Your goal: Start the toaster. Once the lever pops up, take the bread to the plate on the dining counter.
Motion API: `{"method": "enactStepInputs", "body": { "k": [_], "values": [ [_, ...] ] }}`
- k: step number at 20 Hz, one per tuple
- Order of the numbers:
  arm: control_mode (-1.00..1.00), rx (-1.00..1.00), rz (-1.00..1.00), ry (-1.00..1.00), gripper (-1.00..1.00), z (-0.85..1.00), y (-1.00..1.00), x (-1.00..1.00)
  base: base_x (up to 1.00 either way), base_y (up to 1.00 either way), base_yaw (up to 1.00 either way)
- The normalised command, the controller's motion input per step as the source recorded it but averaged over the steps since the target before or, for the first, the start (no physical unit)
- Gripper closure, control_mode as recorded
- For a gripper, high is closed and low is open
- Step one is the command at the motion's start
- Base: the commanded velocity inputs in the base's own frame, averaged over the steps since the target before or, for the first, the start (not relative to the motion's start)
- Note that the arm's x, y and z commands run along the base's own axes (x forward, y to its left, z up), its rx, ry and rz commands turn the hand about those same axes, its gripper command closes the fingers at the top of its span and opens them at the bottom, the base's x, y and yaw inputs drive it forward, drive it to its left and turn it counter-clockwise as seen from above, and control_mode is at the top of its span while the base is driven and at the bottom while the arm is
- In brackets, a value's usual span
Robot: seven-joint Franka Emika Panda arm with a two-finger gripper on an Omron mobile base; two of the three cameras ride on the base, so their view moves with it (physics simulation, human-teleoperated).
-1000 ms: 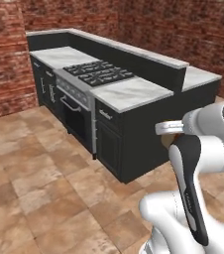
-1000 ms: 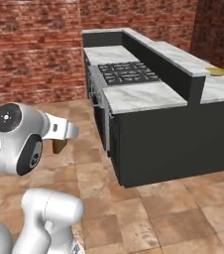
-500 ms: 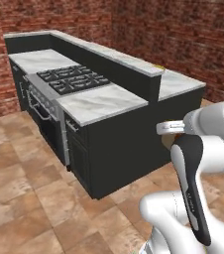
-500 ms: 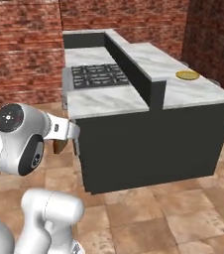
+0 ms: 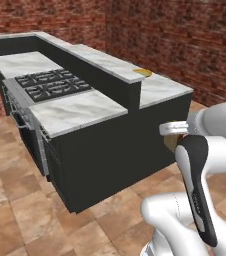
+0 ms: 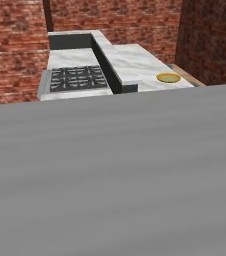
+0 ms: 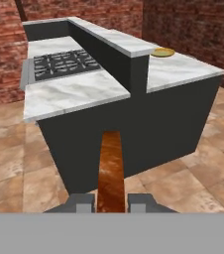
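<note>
Brown bread [image 7: 111,171] sits clamped in the gripper [image 7: 111,202], apparently well short of the plate [image 7: 162,52].

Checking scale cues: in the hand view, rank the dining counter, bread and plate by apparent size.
1. dining counter
2. bread, shut in the gripper and enlarged by nearness
3. plate, far off, so it looks smallest

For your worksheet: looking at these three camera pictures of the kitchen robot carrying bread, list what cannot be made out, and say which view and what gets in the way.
- Bread: hand view shows it edge-on between the end effector fingers; its faces are hidden.
- Plate: small in the right base view; its surface detail is unreadable.
- Dining counter: in the right base view a flat grey surface covers its near end and base.
- Bread in the left base view: mostly hidden behind the arm.
</note>
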Motion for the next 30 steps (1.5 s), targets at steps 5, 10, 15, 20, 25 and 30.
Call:
{"method": "enactStepInputs", "body": {
  "k": [5,10,15,20,25,30],
  "values": [
    [1.00,0.00,0.00,0.00,1.00,0.00,0.00,0.00,0.48,-1.00,0.12],
    [1.00,0.00,0.00,0.00,1.00,0.00,0.00,0.00,0.60,-1.00,0.16],
    [1.00,0.00,0.00,0.00,1.00,0.00,0.00,0.00,0.60,-0.97,0.15],
    [1.00,0.00,0.00,0.00,1.00,0.00,0.00,0.00,0.57,-0.45,0.04],
    [1.00,0.00,0.00,0.00,1.00,0.00,0.00,0.00,0.18,0.00,-0.36],
    [1.00,0.00,0.00,0.00,1.00,0.00,0.00,0.00,0.00,0.06,-0.65]
  ]
}}
